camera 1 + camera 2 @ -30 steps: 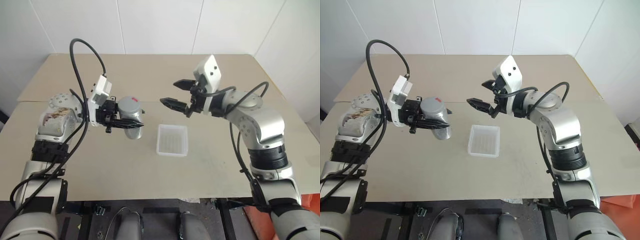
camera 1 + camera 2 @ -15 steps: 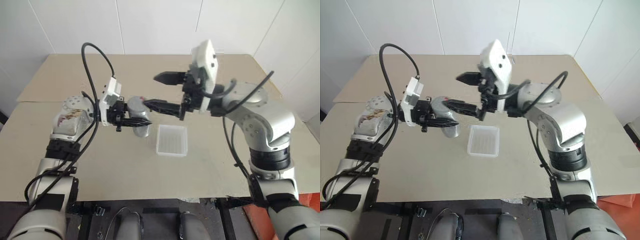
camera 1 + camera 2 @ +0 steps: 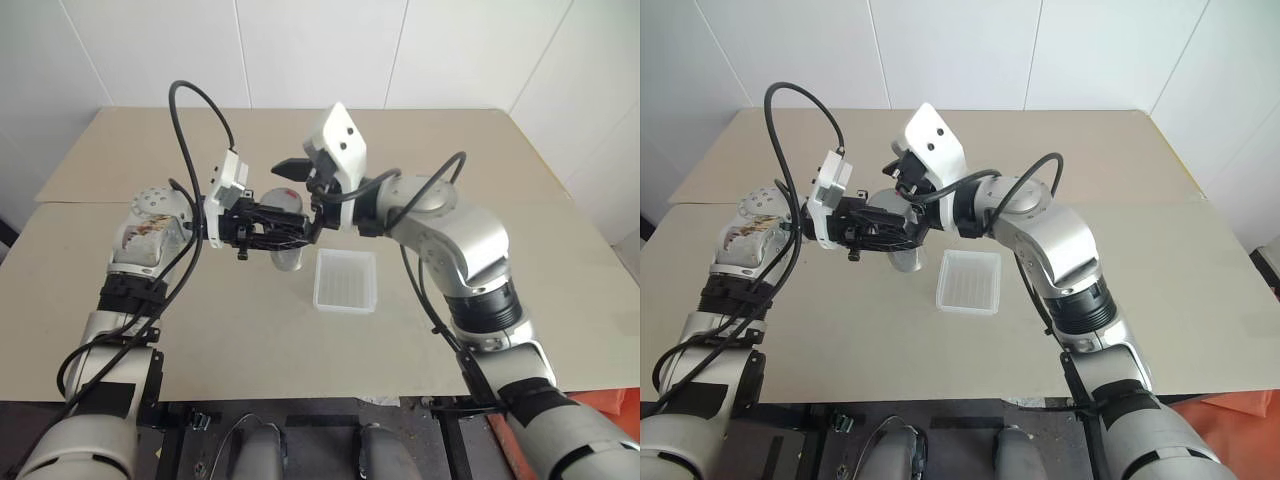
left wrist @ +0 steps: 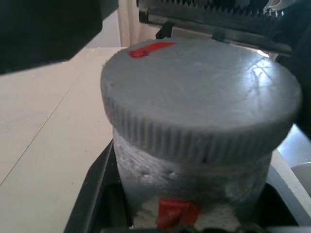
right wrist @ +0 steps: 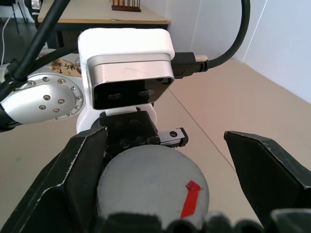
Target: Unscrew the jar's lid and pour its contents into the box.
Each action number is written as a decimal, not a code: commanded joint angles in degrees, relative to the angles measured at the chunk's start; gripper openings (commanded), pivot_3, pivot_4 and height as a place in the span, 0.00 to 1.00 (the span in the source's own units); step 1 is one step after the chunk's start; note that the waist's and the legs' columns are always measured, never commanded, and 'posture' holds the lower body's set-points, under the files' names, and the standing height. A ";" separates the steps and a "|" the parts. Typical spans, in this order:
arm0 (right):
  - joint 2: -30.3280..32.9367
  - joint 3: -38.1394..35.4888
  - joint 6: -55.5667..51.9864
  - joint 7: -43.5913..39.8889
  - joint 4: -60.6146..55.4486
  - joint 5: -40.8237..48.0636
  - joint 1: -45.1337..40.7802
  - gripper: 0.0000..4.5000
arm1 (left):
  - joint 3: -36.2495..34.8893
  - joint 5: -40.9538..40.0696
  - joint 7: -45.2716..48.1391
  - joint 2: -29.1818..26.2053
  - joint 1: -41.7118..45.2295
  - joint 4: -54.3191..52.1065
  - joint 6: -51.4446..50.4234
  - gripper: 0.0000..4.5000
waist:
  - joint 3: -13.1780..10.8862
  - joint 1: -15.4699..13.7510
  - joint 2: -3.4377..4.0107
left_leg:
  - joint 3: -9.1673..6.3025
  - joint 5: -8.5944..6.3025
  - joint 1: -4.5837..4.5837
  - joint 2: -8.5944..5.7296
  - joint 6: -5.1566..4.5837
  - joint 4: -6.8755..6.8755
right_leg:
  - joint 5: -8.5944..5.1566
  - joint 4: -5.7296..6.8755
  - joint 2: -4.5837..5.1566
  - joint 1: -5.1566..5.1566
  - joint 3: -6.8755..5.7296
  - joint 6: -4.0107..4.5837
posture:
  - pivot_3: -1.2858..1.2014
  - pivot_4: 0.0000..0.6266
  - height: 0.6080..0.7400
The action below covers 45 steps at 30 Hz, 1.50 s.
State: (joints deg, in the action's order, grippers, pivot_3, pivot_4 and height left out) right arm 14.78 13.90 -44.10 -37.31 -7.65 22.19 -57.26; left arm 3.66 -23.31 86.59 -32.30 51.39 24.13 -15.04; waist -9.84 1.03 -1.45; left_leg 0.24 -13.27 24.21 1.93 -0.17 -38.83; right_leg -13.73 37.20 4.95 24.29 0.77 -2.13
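While the left tool [image 3: 262,232] is shut tight on the jar [image 4: 194,194] and holds it up above the counter [image 3: 200,330], the right tool [image 5: 165,194] has its two fingers wide open, one on each side of the lid [image 5: 153,182]. From the lid, one black finger [image 5: 73,179] stands on one side and the other finger [image 5: 267,170] on the far side, with a gap between only one finger and the lid, so the right tool is around the lid but is not squeezing it. The jar stands nearly upright, with its long way going up and down, and the lid sits flat on top with its red mark [image 5: 189,199] showing. The right tool points sideways at the lid, coming from the side away from the left tool. I think the next move is for the right tool to close on the lid's ribbed edge [image 4: 194,141] and then turn it. The lid is on the jar and looks fully closed, so I cannot see what is inside the jar. The box [image 3: 344,280] lies flat on the counter, just beside the jar and lower down, on the right arm's side of it. The box looks empty, and only its ribbed bottom shows. Nothing has been poured yet, so most of the job is still to do.
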 commanded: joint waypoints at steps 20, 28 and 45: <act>6.78 -6.31 1.15 -1.09 -1.85 0.78 2.83 0.98 | -2.30 -0.94 0.17 -2.54 -0.64 -2.70 0.56 0.43 | 0.00 -0.01 0.00 | 0.00 0.00 0.00 0.00 0.00 -0.01 | 0.00 -0.01 0.00 -0.01 0.00 0.00 | 0.52 0.24 1.00; 10.11 -7.24 0.36 -1.16 -4.53 2.83 5.04 0.98 | -2.51 -1.12 0.29 -3.00 -1.13 -3.33 0.29 0.43 | 0.00 -0.04 0.00 | 0.00 0.00 0.00 0.01 0.00 -0.01 | 0.00 -0.02 0.00 -0.01 0.00 0.00 | 0.52 0.24 1.00; 14.13 -10.58 -3.47 -7.13 -12.48 11.50 6.65 0.98 | -2.46 -0.19 0.39 -2.52 -0.71 -2.34 0.62 0.43 | 0.00 -0.17 0.00 | 0.00 0.00 0.01 0.00 0.00 -0.01 | 0.00 -0.05 0.00 -0.02 0.01 0.00 | 0.52 0.24 1.00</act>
State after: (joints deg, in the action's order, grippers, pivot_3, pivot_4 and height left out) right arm 28.64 5.96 -46.69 -43.21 -16.47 30.49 -49.41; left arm 2.14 -22.82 87.02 -34.84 49.38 22.84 -15.15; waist -9.84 0.86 -1.45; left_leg 0.24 -13.27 24.22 1.94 -0.17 -38.84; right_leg -13.73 37.16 4.95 24.27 0.78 -2.13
